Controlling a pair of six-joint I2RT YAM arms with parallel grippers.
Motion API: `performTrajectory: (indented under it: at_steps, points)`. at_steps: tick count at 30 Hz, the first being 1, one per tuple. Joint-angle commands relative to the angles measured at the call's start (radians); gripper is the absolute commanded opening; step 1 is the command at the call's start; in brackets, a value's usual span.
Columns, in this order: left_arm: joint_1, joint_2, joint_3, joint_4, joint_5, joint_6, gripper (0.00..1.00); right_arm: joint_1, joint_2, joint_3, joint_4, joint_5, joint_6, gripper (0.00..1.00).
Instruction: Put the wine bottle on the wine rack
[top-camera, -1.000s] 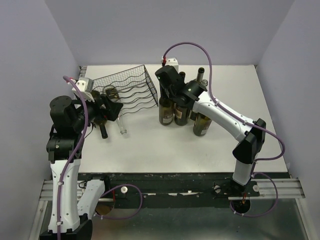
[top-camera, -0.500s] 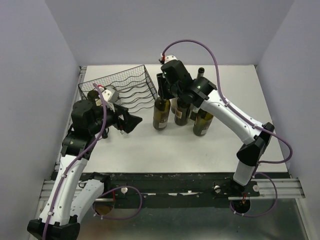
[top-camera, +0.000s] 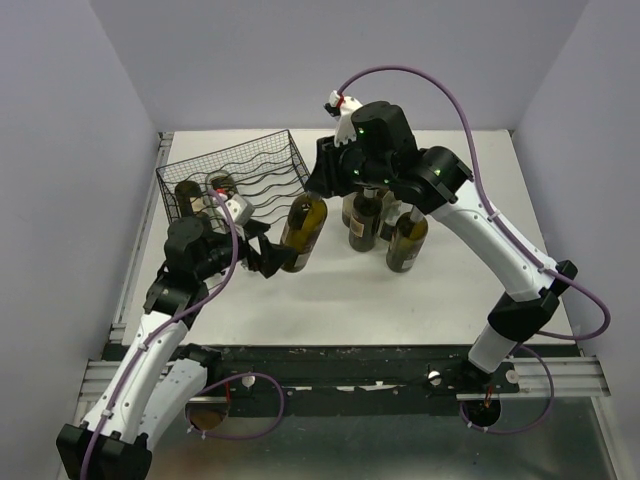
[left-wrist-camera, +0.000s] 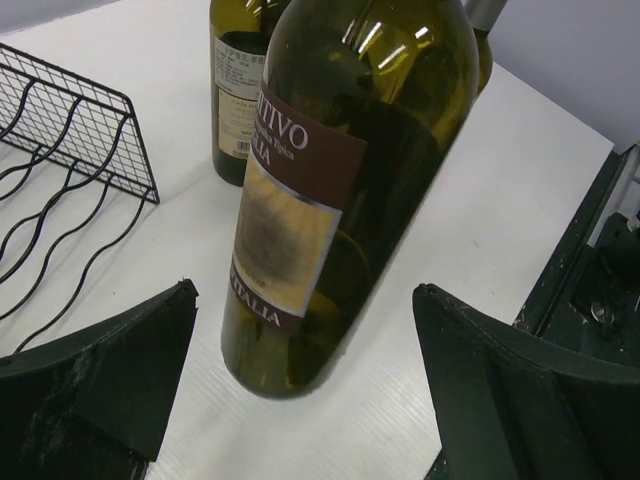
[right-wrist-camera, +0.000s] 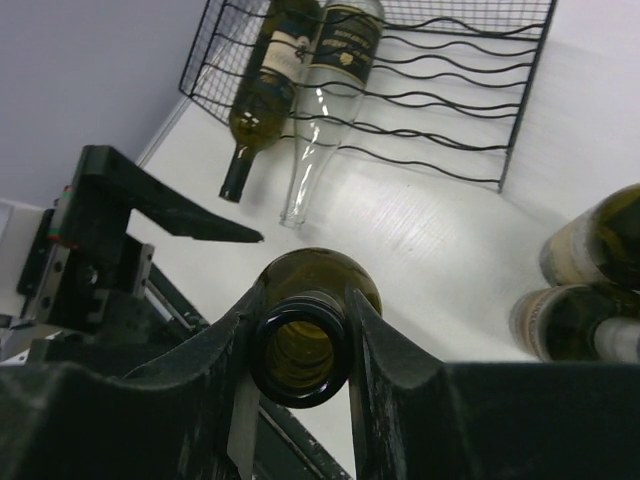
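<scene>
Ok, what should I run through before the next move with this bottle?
1. Right gripper shut on the wine bottle neck: ok.
2. Left gripper open, just short of the bottle's lower body without touching: ok.
3. Bottle tilted, base towards the left gripper: ok.
4. Base lifted off the table: ok.
5. Free cradles in the wine rack: ok; two bottles lie at one end.
6. Standing bottles apart from the held one: ok.
</scene>
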Motion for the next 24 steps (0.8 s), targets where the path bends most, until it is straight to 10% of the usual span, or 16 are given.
performTrajectory:
  at_steps: [1,22,24]
  points:
    - [-0.010,0.009,-0.038,0.121,0.093,0.042,0.99,0.002,-0.054,0.033,0.077,-0.193,0.027,0.01]
    - [-0.020,0.015,-0.051,0.128,0.302,0.277,0.98,0.002,-0.187,-0.139,0.298,-0.496,0.012,0.01]
    - [-0.020,0.025,-0.037,0.099,0.302,0.289,0.84,0.001,-0.200,-0.156,0.316,-0.509,0.005,0.01]
